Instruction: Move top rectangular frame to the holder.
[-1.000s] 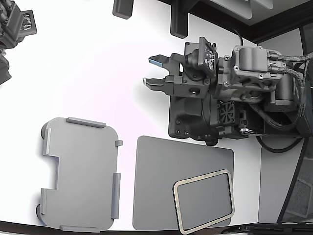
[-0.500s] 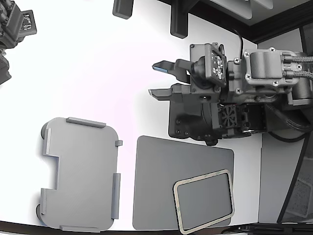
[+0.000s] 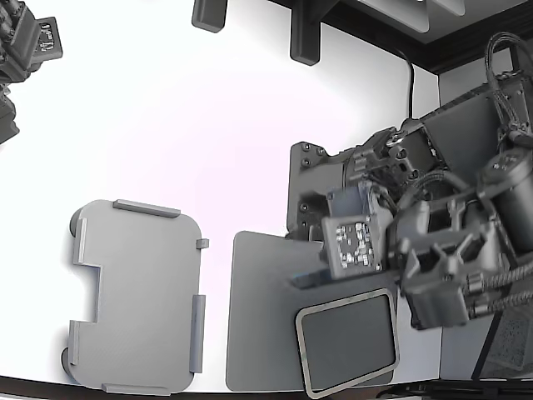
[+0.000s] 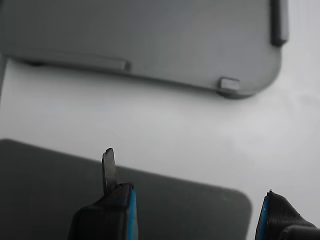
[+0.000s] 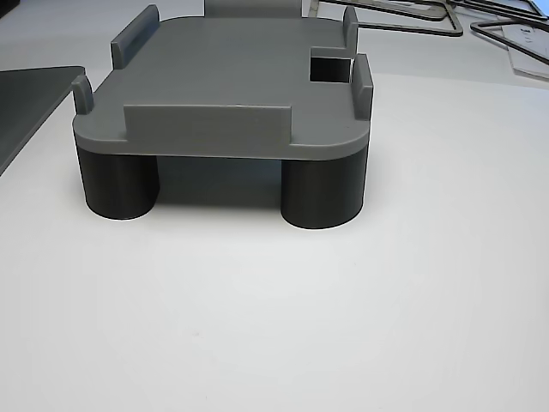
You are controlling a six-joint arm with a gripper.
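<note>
The cream-beige rectangular frame (image 3: pixel 301 350) lies flat on the dark grey mat (image 3: pixel 258 317), at the mat's corner near the exterior view's bottom right. The light grey holder (image 3: pixel 137 296) stands at the exterior view's lower left, with nothing on it. It also shows in the wrist view (image 4: pixel 150 35) and, raised on dark round feet, in the other view (image 5: pixel 232 77). My gripper (image 3: pixel 306 279) hangs over the mat just above the frame's upper left corner. In the wrist view the gripper (image 4: pixel 195 200) is open and empty over the mat's edge (image 4: pixel 50 190); the frame is out of that view.
The black robot base block (image 3: pixel 312 192) sits behind the mat. A second arm (image 3: pixel 25 50) shows at the exterior view's top left. Two black posts (image 3: pixel 305 37) stand at the table's far edge. Thin frames (image 5: pixel 403 17) lie behind the holder in the other view.
My arm has swung from above the base block down over the mat, bringing the open gripper close to the frame's upper left corner. The frame and holder have not moved.
</note>
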